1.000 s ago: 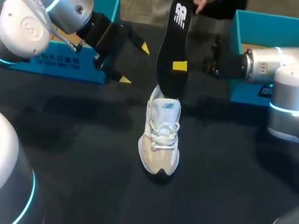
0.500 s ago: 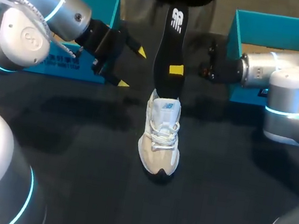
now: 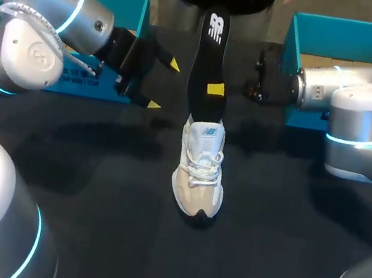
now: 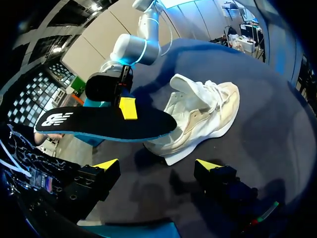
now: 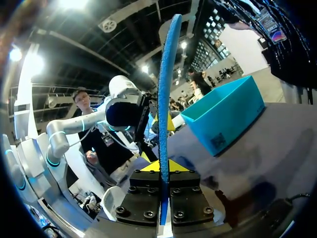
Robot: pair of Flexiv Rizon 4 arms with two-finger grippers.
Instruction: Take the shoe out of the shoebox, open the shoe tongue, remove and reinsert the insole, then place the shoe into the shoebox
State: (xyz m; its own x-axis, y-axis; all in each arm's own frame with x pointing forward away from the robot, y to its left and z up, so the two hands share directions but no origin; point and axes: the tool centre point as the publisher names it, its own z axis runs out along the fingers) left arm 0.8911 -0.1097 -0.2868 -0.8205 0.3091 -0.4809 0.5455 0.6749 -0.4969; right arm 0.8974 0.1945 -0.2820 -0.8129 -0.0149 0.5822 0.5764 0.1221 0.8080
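Right gripper (image 3: 216, 89) was clamped on the flat black foam insole (image 3: 210, 50), arm reaching in level | left gripper (image 3: 164, 85) hung wide open beside it | white logo print on the insole, that's it

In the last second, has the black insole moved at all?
Yes. The insole, held in the right gripper, has drifted slightly to the left, judged against the shoe below it, which stayed put.

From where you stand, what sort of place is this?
Probably a robot demo stand in a large event hall: two robot arms stand at a dark table, the right gripper holds a black insole at a white shoe, and blue shoeboxes sit behind.
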